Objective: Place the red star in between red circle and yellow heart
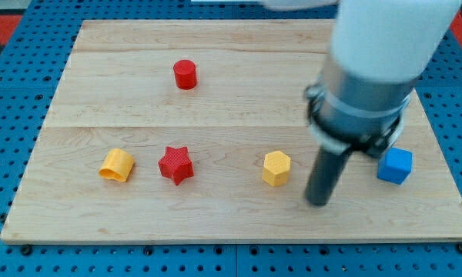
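Observation:
The red star (175, 165) lies on the wooden board (231, 223) at the lower left of centre. The yellow heart (117, 165) lies just to the star's left, a small gap between them. The red circle (185, 74) stands near the view's top, above the star. My tip (319, 202) moves low over the board at the lower right, far to the right of the star, just right of a yellow hexagon.
A yellow hexagon (276, 168) lies just left of my tip. A blue cube (395, 165) lies to its right near the board's right edge. The arm's large body (369, 69) covers the upper right of the board.

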### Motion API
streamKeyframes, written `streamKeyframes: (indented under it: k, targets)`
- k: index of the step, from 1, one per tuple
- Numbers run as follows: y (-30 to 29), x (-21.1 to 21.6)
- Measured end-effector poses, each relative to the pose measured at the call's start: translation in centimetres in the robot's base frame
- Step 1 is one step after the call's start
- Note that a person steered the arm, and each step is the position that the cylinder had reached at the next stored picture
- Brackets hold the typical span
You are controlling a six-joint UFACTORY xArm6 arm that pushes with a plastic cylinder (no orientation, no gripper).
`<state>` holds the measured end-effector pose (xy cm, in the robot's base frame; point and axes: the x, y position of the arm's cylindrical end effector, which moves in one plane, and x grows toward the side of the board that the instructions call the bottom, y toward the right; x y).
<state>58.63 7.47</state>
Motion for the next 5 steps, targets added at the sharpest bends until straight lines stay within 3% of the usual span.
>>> streamKeyframes:
  k: [1, 2, 3, 5]
  targets:
    - [-10.6, -1.2]
    - [-14.5, -6.3]
    - [-16.1, -1.8]
    - [-18.7, -10.1]
